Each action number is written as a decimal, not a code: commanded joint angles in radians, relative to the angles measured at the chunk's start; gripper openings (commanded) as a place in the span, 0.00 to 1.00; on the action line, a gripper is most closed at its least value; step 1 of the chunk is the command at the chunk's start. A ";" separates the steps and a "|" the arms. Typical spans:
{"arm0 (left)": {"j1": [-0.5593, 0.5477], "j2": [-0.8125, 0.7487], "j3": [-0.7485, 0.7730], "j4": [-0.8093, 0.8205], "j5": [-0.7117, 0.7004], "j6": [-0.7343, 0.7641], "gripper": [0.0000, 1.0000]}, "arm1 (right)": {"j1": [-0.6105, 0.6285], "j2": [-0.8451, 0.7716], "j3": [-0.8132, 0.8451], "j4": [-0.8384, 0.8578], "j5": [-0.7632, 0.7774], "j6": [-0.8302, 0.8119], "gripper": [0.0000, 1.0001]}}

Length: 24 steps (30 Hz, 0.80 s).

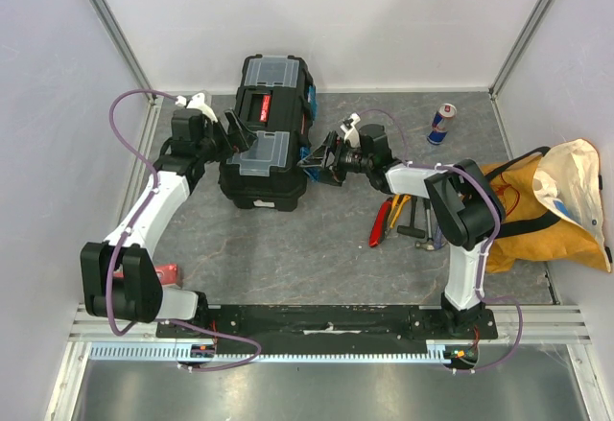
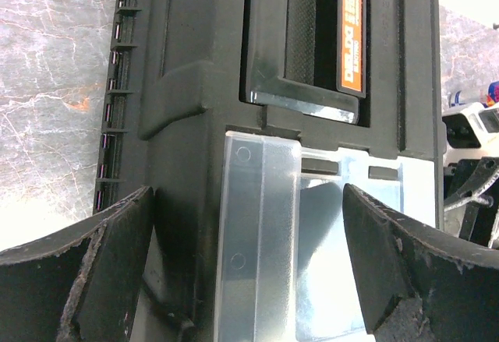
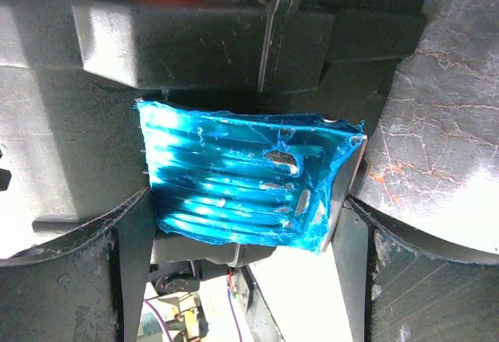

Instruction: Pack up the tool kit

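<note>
Standing toward the back left of the worktop [image 1: 317, 248], the toolbox [image 1: 264, 133] is seen closed, with its clear lids on top. An arm is set at each of its sides.

The left claw [image 1: 233, 131] is held over the near left part of the box with its fingers [image 2: 78, 280] spread wide. Between them, in the left wrist view, a clear lid [image 2: 265, 233] is seen, and beyond it the handle with its orange-red label [image 2: 352, 30]. Only part of the label's print is shown and it cannot be read. Nothing is pinched by this claw; whether the lid is touched cannot be made out.

The right claw [image 1: 321, 157] is placed at the right side of the box, also spread. A blue latch [image 3: 242, 194] is framed between its fingers [image 3: 70, 280], with both latch edges close to them. Contact is likely, since the fingertips are seen at both side edges of the latch in the right wrist view. A red disc above the latch is cropped by the top edge.

Several tools [image 1: 384, 222] with red, yellow and black handles are left on the worktop beside the right arm, well apart from the box. Some are covered by the arm, so their number and kind cannot be told.

A can [image 1: 440, 124] is stood at the back right, and a bag [image 1: 556, 210] is slumped at the right edge.
</note>
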 commanded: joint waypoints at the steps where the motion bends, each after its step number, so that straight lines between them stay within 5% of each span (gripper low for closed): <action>1: -0.123 0.148 -0.113 -0.440 0.055 0.022 0.72 | 0.097 -0.010 0.033 -0.044 0.169 -0.101 0.00; 7: -0.097 0.163 -0.093 -0.460 -0.004 -0.017 0.61 | 0.059 -0.029 -0.085 0.317 0.074 0.040 0.00; 13: -0.080 0.183 -0.055 -0.471 -0.010 -0.011 0.60 | 0.030 -0.007 -0.136 0.601 0.046 0.201 0.00; 24: -0.046 0.188 -0.047 -0.456 0.025 -0.011 0.60 | 0.008 -0.039 -0.143 0.730 0.059 0.303 0.00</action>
